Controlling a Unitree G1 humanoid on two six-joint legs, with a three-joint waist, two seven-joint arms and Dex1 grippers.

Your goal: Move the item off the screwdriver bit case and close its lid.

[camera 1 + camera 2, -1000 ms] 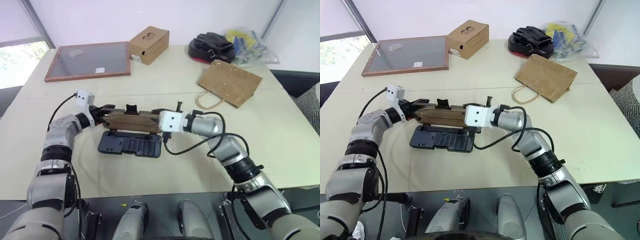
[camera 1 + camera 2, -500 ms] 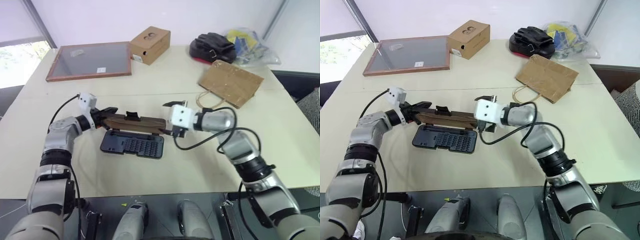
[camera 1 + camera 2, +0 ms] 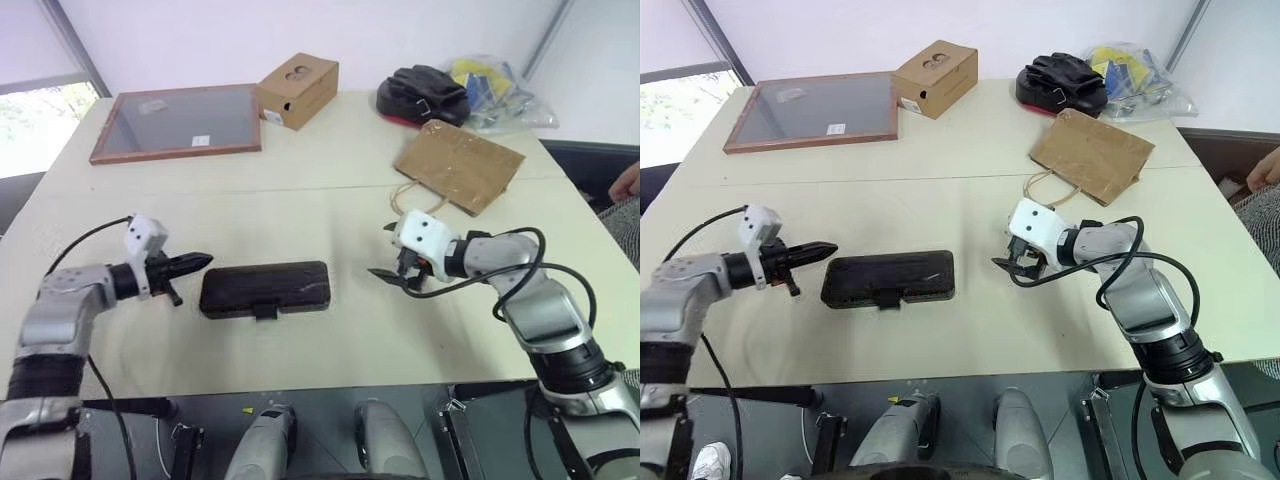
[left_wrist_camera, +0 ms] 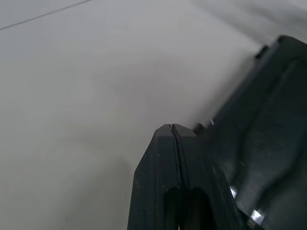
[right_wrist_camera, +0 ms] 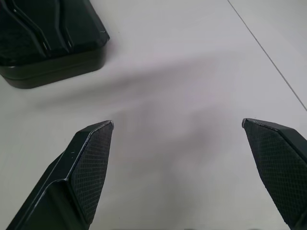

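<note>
The screwdriver bit case (image 3: 264,288) lies flat on the pale, matte table (image 3: 330,215), a dark, glossy plastic slab with rounded corners, and its lid (image 3: 890,275) is down over the tray, smoky dark plastic with a small black latch tab poking out at the near long edge. With the lid down, whatever sits in the tray is too dim to make out. Just off the case's left short end hovers the left gripper (image 3: 197,262), its two black fingers pressed tight together into one slim point, nothing between them, aimed at the case. Off the case's right end, a clear gap away, hangs the right gripper (image 3: 1011,262), its fingers (image 5: 86,163) spread wide apart, cross-hatched pads showing, empty over bare tabletop. The brown kraft paper bag (image 3: 460,165) lies well beyond the case toward the far right, flat and creased, thin tan string handles looping off its near edge. Behind the bag sit a black bundle (image 3: 425,92) and a crinkly clear plastic bag (image 3: 495,92) with yellow and blue contents. Far from the case on the left rests a wooden-framed glass panel (image 3: 178,122), with a small cardboard box (image 3: 297,90) with a two-ring logo just at its right.
</note>
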